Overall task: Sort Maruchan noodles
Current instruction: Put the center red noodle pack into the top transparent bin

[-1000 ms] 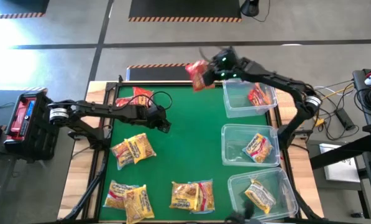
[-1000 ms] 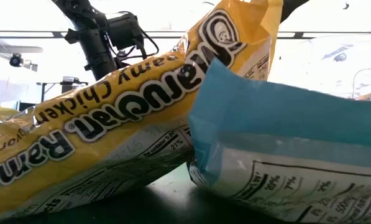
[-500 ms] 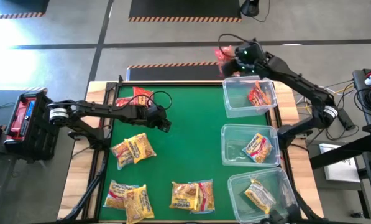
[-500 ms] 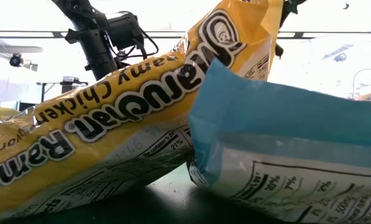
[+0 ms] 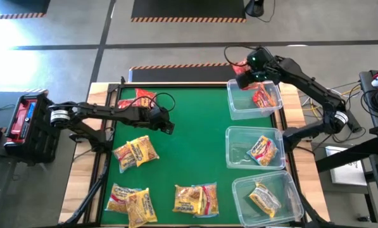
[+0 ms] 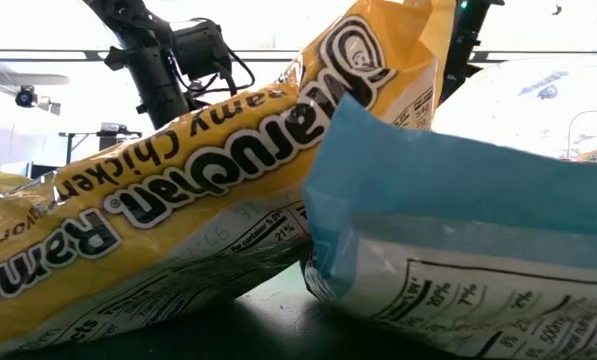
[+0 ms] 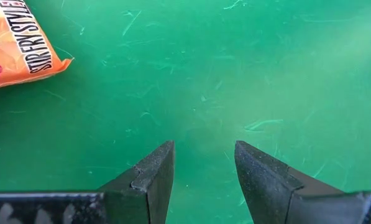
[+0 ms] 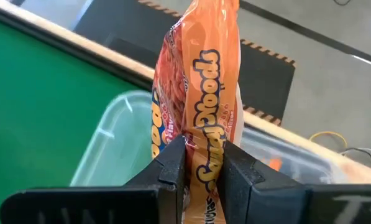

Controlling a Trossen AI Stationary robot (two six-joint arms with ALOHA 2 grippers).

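My right gripper is shut on an orange-red noodle packet above the far left corner of the far clear bin, which holds one red packet. My left gripper hangs open over bare green mat, left of the table's middle, touching nothing. An orange-red packet lies flat on the mat beyond it; its corner shows in the left wrist view. Several yellow packets lie flat on the mat nearer the front. My right gripper pinches the orange-red packet by its two flat faces between the two fingers, which slant downward. The packet stands edge-on and runs on past the fingertips. It is lifted clear of the mat and the bin.
Three clear bins line the table's right side; the middle one and the near one each hold a yellow packet. In the low view a yellow packet and a blue-and-white one fill the foreground.
My right gripper has carried the orange-red packet from over the mat's far edge toward the table's right, to the far bin's far left corner, turning as it went. The packet has stayed lifted clear. My left gripper has kept still.
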